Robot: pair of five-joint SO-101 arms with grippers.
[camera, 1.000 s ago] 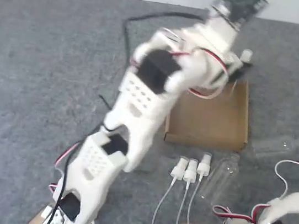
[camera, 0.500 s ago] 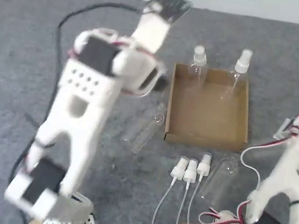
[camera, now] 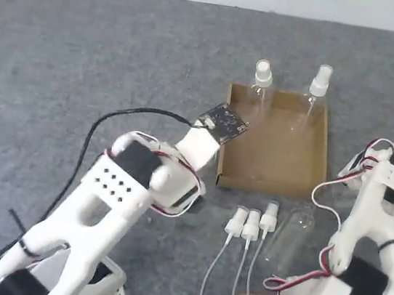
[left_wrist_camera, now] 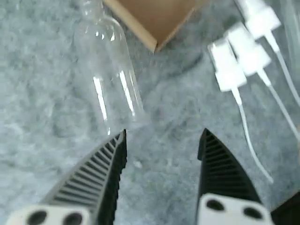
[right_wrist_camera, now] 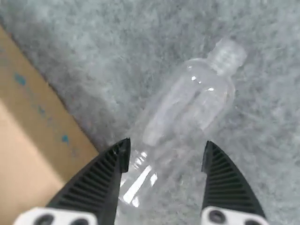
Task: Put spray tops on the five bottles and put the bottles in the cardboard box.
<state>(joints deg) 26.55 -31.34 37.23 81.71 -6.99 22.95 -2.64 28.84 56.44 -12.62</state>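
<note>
- Left gripper [left_wrist_camera: 163,132], jaws spread, is hovering just short of a capless bottle [left_wrist_camera: 110,79] lying off the cardboard box's [left_wrist_camera: 154,18] near-left corner, likely on its way to the spray tops.
- Right gripper [right_wrist_camera: 166,143], jaws spread, is hanging directly over another capless bottle [right_wrist_camera: 187,108] beside the box's right edge.

Left gripper [left_wrist_camera: 164,135]: black ribbed fingers spread apart, nothing between them, grey carpet [left_wrist_camera: 47,108] underneath. Clear plastic bottle [left_wrist_camera: 110,79] lies on its side just beyond one fingertip, base nearest it. Corner of the brown cardboard box [left_wrist_camera: 152,18] close beside the bottle. Three white spray tops [left_wrist_camera: 243,51] lie side by side, thin tubes trailing.
</note>
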